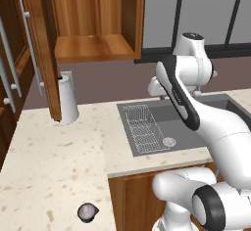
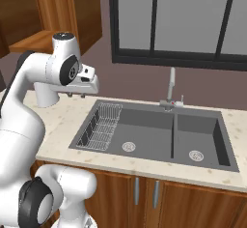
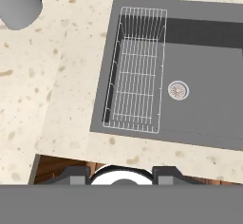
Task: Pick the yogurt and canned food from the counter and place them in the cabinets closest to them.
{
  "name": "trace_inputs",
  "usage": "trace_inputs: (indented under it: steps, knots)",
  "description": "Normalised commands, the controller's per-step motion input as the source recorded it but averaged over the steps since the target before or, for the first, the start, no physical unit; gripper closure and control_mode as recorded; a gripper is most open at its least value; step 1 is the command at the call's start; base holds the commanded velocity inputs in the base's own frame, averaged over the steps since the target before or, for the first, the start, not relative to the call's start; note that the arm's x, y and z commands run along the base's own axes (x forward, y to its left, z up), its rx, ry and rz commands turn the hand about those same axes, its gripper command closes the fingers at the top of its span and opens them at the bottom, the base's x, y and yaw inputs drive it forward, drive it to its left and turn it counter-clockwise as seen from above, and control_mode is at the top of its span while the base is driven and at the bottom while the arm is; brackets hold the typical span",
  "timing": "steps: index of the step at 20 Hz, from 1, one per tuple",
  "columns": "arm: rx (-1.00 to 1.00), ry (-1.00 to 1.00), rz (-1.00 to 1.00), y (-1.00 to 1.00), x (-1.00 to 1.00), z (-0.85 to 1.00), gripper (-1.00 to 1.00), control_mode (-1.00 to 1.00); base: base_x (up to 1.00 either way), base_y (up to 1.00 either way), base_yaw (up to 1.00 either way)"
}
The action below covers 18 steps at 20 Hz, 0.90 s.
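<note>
Beige brown-speckled counter [image 1: 54,151]; dark can [image 1: 87,212], grey-lilac top; reddish-brown cabinets [image 1: 98,19].

Even, diffuse light w/o clear source; soft shadow inside sink [image 2: 144,135] and open cabinet [image 1: 93,24]. Rendered pics slightly soft, no glare, no edge distortion.

Arm [image 1: 215,127]: glossy white shell, rounded tubular links, bulbous at joints. Dark grey to black bands at the joints; a long black strip edges the forearm link. Round light grey end cap with black ring low on the base joint. Wrist housing white, flat black cap on top. Hand block [image 2: 84,83] white, boxy, dark underside
</note>
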Motion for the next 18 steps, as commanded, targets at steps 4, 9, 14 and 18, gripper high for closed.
trace_inputs:
  steps: [4,9,14,18]
  knots:
    - [0.00,0.00,0.00,0.00,-0.01,0.00,-1.00,-1.00,0.00,0.00,0.00]
    - [0.00,0.00,0.00,0.00,0.00,0.00,-1.00,-1.00,0.00,0.00,0.00]
    - [0.00,0.00,0.00,0.00,0.00,0.00,-1.00,-1.00,0.00,0.00,0.00]
    - [0.00,0.00,0.00,0.00,0.00,0.00,-1.00,-1.00,0.00,0.00,0.00]
